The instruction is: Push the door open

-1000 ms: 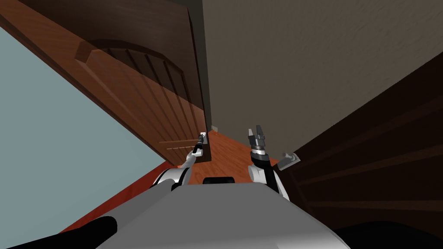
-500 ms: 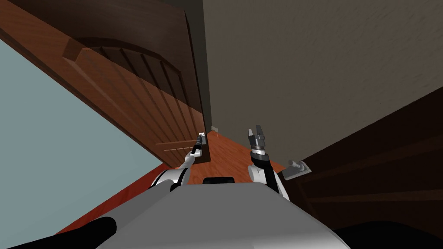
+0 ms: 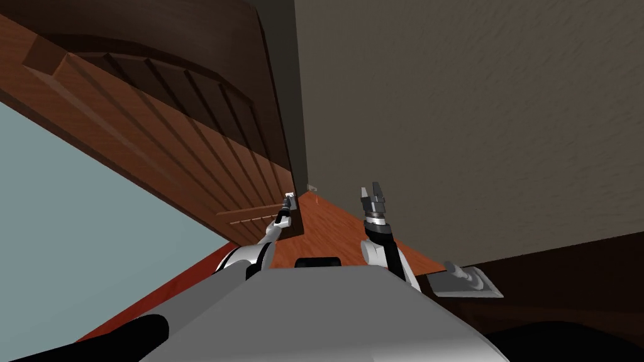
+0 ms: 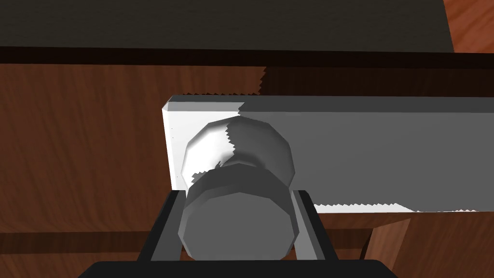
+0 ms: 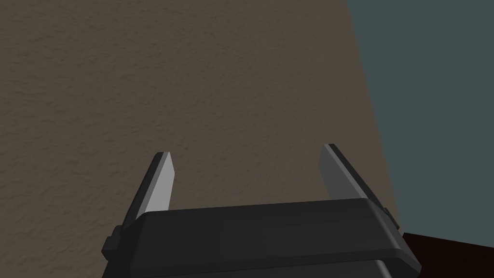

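In the head view, the brown panelled door runs from the far left toward the middle. Its free edge ends just above the reddish wooden floor. A pale blue-grey wall lies to the left of the door and a grey-brown wall to its right. The left gripper is low on the door, right at that free edge. The right gripper is raised to the right of it, well apart from the door. Near on the right, a grey handle sits on a dark brown panel. In the left wrist view, the left gripper's fingers press the two sides of a round grey knob, so the gripper is clenched on it. The knob stands out from a long grey plate fixed to the door's brown wood. In the right wrist view, the right gripper's two blades stand wide apart, released, with nothing between them.
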Controlling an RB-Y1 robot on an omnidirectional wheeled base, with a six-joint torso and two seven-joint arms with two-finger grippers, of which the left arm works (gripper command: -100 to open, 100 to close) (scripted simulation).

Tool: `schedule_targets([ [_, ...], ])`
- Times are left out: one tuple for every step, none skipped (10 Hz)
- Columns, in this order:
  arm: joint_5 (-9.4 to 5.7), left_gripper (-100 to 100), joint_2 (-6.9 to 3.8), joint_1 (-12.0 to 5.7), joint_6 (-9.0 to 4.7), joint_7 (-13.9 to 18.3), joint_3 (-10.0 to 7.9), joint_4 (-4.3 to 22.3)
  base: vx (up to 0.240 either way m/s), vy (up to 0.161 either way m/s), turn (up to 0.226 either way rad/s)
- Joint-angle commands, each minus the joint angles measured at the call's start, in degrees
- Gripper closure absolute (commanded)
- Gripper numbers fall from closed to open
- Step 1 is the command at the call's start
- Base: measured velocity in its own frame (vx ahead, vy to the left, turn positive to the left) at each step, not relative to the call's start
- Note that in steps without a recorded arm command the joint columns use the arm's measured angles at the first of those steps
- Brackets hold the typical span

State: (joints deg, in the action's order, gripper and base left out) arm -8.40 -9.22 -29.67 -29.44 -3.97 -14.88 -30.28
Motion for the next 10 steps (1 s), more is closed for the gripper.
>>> schedule_targets([
  [-0.33, 100, -0.47, 0.67, 0.25, -0.34, -0.86, -1.09, 0.192, -0.080, 0.054],
  [-0.54, 100, -0.74, 0.74, 0.22, -0.52, -1.37, -1.05, 0.182, -0.090, 0.061],
  [-0.73, 100, -0.98, 0.81, 0.20, -0.68, -1.82, -1.02, 0.176, -0.101, 0.064],
  [-0.88, 100, -1.18, 0.86, 0.18, -0.81, -2.20, -0.99, 0.176, -0.066, 0.051],
  [-1.05, 100, -1.40, 0.92, 0.16, -0.95, -2.60, -0.96, 0.164, -0.057, 0.034],
  [-0.93, 100, -1.13, 1.24, 0.10, -0.82, -2.27, -0.83, 0.072, -0.024, 0.025],
  [-1.34, 100, -1.73, 1.23, -0.11, -1.11, -3.24, -0.69, 0.125, -0.036, 0.032],
  [-1.43, 100, -1.83, 1.27, -0.12, -1.20, -3.45, -0.67, 0.184, -0.056, 0.064],
  [-1.63, 100, -2.07, 1.33, -0.14, -1.40, -3.93, -0.61, 0.199, -0.062, 0.052],
  [-1.85, 100, -2.34, 1.41, -0.17, -1.63, -4.46, -0.56, 0.180, -0.063, 0.052],
])
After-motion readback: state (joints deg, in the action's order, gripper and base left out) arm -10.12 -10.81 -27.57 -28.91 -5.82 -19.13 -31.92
